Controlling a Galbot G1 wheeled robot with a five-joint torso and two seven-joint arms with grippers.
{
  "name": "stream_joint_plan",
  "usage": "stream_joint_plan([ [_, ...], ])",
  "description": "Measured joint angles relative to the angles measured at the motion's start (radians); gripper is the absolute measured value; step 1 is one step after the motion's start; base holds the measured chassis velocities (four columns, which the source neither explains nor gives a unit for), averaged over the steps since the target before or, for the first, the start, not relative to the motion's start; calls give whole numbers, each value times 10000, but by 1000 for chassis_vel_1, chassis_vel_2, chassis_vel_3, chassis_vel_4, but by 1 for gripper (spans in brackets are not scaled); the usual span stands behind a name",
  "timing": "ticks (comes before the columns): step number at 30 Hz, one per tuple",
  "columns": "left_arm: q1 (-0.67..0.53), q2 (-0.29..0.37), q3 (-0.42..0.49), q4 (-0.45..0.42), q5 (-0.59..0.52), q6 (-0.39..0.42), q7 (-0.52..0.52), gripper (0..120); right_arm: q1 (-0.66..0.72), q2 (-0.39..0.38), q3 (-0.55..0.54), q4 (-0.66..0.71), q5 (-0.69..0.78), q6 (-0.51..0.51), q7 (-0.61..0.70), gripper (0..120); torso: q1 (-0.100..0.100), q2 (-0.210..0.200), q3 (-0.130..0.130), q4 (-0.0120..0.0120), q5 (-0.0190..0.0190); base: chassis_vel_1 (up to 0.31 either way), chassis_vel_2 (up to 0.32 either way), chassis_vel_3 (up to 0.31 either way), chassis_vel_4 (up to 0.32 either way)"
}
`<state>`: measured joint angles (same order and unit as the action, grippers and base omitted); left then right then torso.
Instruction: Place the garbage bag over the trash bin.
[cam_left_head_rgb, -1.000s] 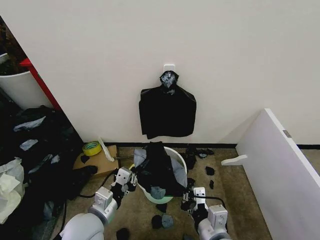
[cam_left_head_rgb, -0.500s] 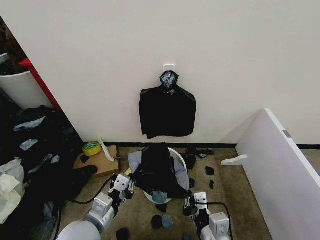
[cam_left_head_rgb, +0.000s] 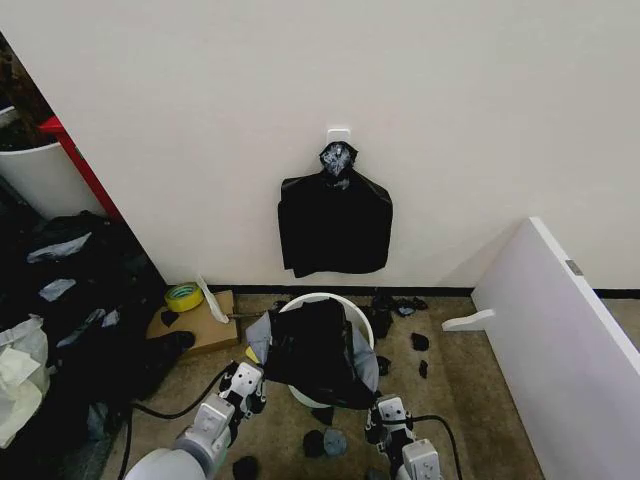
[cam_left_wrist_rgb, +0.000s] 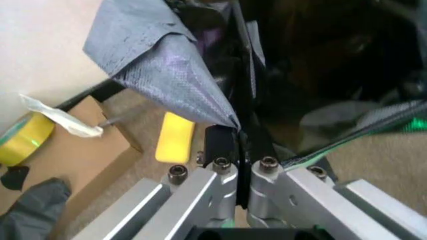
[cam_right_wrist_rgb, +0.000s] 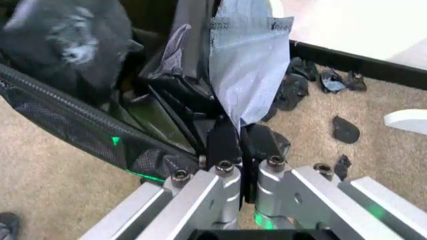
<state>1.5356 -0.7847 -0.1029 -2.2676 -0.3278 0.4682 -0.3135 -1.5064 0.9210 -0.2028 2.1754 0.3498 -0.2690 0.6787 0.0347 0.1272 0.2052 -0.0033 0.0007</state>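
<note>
**Count of items in view**

- 1 garbage bag (cam_left_head_rgb: 318, 345), black, draped on the bin
- 1 trash bin (cam_left_head_rgb: 322, 300), white rim showing behind the bag
- 2 grippers: left gripper (cam_left_head_rgb: 245, 382) and right gripper (cam_left_head_rgb: 385, 413), each clamped on a bag edge
- 1 flat bunch of black bags (cam_left_head_rgb: 334, 224) hanging on the wall
- 1 roll of yellow tape (cam_left_head_rgb: 183, 296)
- 1 cardboard piece (cam_left_head_rgb: 205, 322) on the floor
- 1 white drum (cam_left_head_rgb: 40, 177) with red frame, at the left edge
- 1 white board (cam_left_head_rgb: 555, 340), leaning at the right
- 1 yellow block (cam_left_wrist_rgb: 175, 137) on the carpet, left wrist view
- Small black scraps (cam_left_head_rgb: 420, 342) on the carpet: at least 6, exact count unclear
</note>
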Motion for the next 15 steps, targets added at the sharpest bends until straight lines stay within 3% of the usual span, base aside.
stream_joint_plan([
  [15,-301,55,464,754,288,550,-201,0,305,210,-235,-809,-668,-44,-157,0,0,0,0,0,-1,0,0,0,0],
])
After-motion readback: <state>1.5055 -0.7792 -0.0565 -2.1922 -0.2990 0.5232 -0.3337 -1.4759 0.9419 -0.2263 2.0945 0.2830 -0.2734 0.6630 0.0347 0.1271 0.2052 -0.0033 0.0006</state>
